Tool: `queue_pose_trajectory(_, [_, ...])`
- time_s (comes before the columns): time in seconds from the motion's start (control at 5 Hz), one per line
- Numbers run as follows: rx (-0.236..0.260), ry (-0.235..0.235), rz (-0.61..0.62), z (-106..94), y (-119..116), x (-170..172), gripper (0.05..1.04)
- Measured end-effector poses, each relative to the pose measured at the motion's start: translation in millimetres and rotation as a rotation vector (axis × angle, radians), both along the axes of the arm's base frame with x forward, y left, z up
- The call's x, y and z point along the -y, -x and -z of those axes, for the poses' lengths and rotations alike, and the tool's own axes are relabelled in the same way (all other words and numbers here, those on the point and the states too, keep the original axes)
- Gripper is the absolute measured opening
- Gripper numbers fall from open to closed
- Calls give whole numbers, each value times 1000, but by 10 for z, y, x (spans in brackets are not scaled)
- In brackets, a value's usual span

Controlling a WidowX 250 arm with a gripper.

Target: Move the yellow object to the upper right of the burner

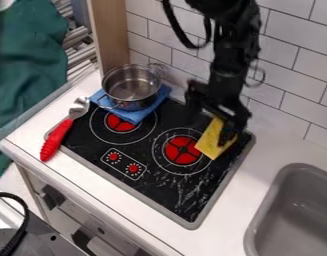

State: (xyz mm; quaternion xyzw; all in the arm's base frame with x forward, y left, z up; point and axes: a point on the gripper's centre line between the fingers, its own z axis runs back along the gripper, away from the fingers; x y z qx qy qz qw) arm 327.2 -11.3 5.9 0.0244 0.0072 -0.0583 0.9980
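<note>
- We see the black robot hand [223, 123] hanging over the stovetop [170, 189], though we cannot tell whether it grips the yellow object [210, 143].
- We find that piece at the upper right of the right-hand red burner [182, 150], overlapping its ring.
- We spot a metal pot [131, 87] on a blue cloth [134, 116], near a red-handled utensil [57, 139].

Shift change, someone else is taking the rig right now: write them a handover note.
End effector: over the right part of the yellow object; its grip is unclear.
Things: yellow object at the right burner's upper right, overlapping its ring; pot on blue cloth beyond the left burner.
Done: object appears roughly at the goal.
Left: probably confirm placement, ensure it is released, back away.
</note>
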Motion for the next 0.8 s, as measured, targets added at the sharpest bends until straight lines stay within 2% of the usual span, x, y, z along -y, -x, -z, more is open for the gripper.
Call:
queue_pose_trajectory(0.2, [26, 4, -69, -249, 165, -294, 1005])
queue_pose_trajectory(0.4, [42, 42, -172, -308, 308, -551, 1005])
queue_pose_trajectory(0.6, [21, 70, -211, -277, 422, -677, 1005])
queue_pose_trajectory(0.8, [6, 76, -210, -256, 473, -721, 1005])
